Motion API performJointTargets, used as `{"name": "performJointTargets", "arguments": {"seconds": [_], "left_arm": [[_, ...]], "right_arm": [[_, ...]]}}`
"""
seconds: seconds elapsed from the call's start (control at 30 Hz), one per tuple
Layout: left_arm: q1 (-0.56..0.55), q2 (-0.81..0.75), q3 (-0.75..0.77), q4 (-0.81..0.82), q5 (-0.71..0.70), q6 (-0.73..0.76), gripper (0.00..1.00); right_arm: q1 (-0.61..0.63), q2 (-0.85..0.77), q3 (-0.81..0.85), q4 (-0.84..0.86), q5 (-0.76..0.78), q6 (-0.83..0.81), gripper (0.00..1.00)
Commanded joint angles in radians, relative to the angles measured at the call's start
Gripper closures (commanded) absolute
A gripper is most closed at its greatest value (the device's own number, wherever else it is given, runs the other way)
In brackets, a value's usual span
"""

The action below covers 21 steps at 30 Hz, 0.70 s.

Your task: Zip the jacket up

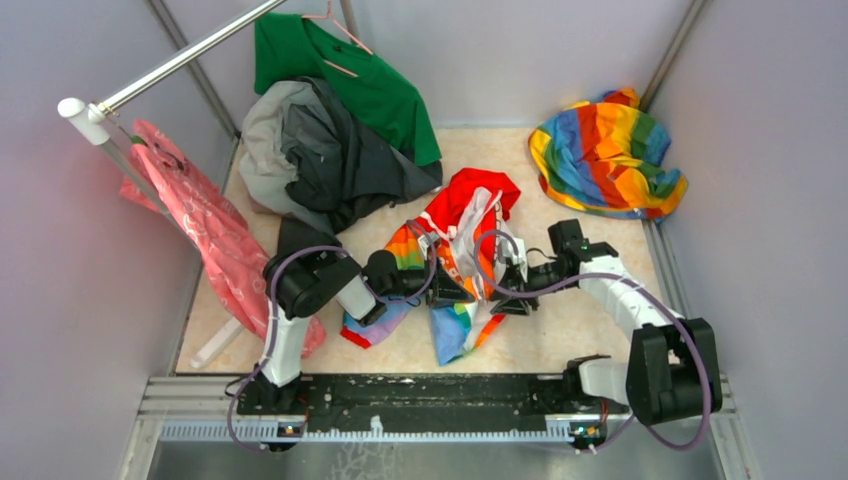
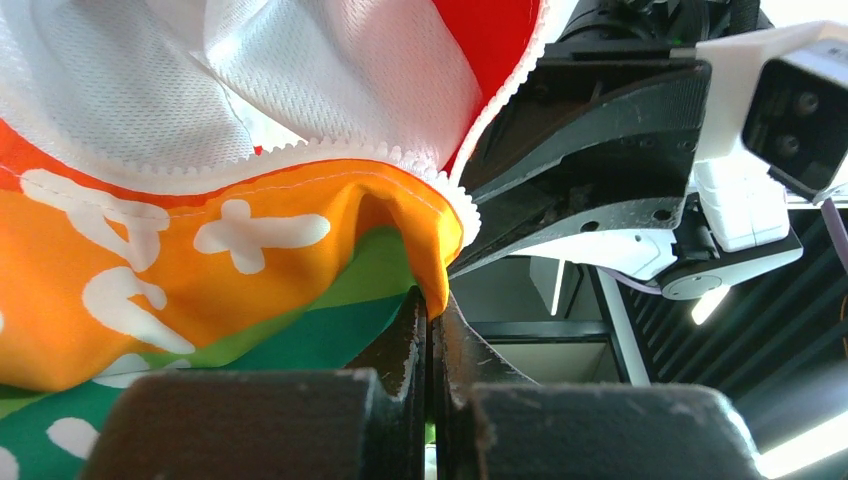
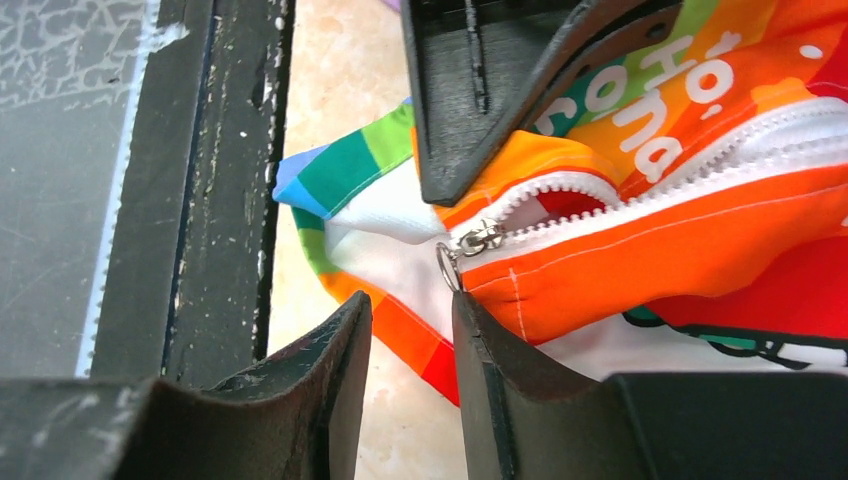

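Beige desk [image 1: 590, 330] strewn with clothes, and the jacket [image 1: 472, 205] lies crumpled just in front of the dark grey garment [image 1: 340, 160]. It looks light and floppy, and I'd say it bunches unless held taut, so take the hem and the zip pull [image 3: 470, 243]. Nearer that garment, the left claw [image 2: 431, 305] is clamped tight on the orange hem, arm low. Farther from it, the right claw [image 3: 412, 315] is half open and empty, tips just short of the pull.
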Motion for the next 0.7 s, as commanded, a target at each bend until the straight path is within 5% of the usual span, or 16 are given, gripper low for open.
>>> {"name": "performJointTargets", "arguments": {"seconds": [0.0,0.67], "left_arm": [[-0.004,0.001,0.015,0.236,-0.010,0.002,1.00],[-0.016,-0.102,0.040,0.126,0.012,0.162,1.00]], "right_arm": [[0.008,-0.016,-0.002,-0.093,-0.064,-0.237,0.64],[0.010,0.041,0.014,0.007,-0.075,-0.036,0.59]]}}
